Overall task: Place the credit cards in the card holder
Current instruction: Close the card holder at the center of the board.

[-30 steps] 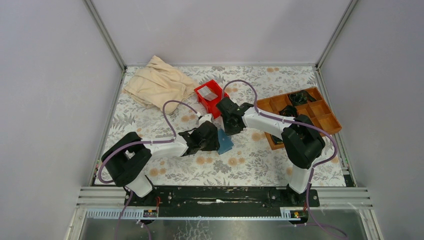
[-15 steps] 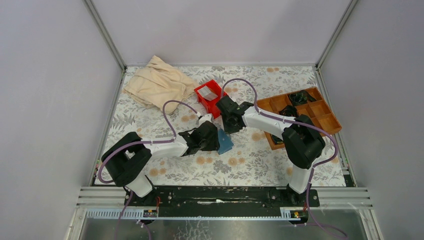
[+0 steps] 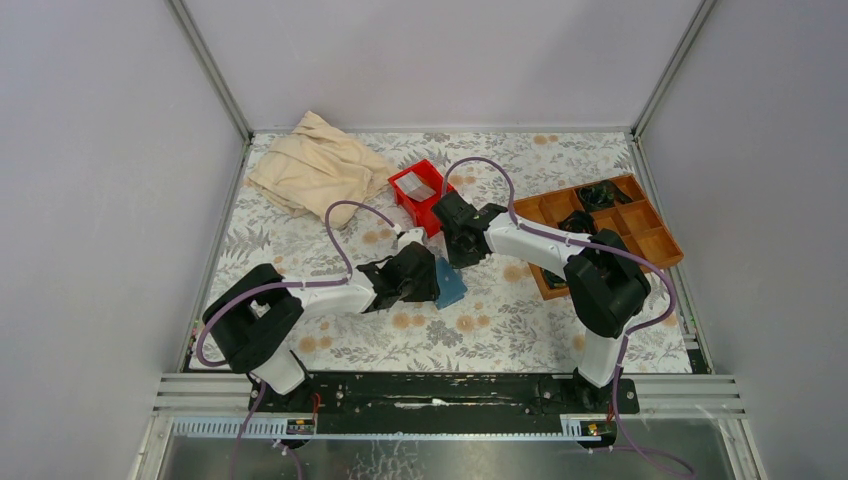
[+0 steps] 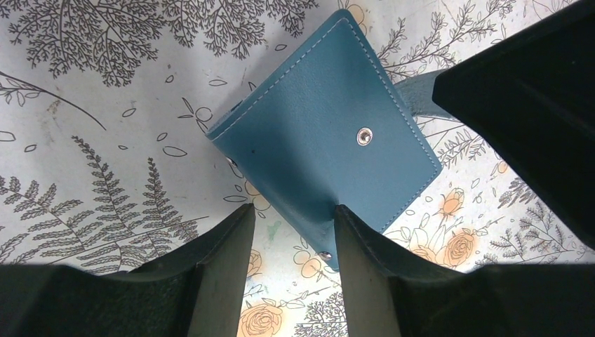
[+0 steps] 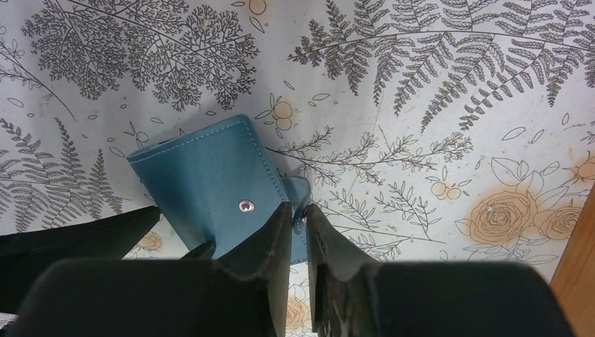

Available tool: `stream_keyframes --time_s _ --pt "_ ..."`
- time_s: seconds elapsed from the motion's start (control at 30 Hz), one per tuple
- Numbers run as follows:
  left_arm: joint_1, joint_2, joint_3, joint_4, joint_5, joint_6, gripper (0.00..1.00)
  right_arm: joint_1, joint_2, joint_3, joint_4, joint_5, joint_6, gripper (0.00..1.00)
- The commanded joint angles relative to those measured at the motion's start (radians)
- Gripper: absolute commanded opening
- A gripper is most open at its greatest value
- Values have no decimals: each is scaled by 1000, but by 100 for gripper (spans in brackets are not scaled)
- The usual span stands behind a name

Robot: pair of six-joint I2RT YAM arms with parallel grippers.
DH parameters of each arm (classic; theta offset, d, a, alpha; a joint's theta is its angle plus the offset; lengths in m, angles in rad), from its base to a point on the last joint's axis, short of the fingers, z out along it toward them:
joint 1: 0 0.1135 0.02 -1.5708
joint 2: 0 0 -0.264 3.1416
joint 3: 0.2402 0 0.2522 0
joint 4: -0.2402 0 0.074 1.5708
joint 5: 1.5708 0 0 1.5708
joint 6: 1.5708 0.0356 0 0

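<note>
On the floral tablecloth (image 3: 500, 320), the left gripper (image 4: 293, 210) straddled the card holder (image 4: 316, 140), jaws part-open. The right gripper (image 5: 298, 207), nearly closed, pinched its flap, a thin hold likely to slip.

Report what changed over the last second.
The right hand shifted slightly upward early on, then held. No grasp or release shows; it is closed on the flap of the card holder. The left hand, the card holder and the card in the bin stayed put.
</note>
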Motion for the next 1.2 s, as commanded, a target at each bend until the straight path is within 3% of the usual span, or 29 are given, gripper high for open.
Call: stream_keyframes --time_s 0.0,0.1,0.4,1.17 --pt "-8 27 -31 4 9 -1 53 -5 -52 4 -14 10 -7 17" --pt "-8 29 -33 5 10 -3 53 -5 -51 2 -12 2 -5 9" --pt "-7 31 -43 16 14 -11 53 -1 -44 17 2 -29 -5 4" --pt "1 28 -67 36 16 -23 51 82 33 30 12 -30 -11 0"
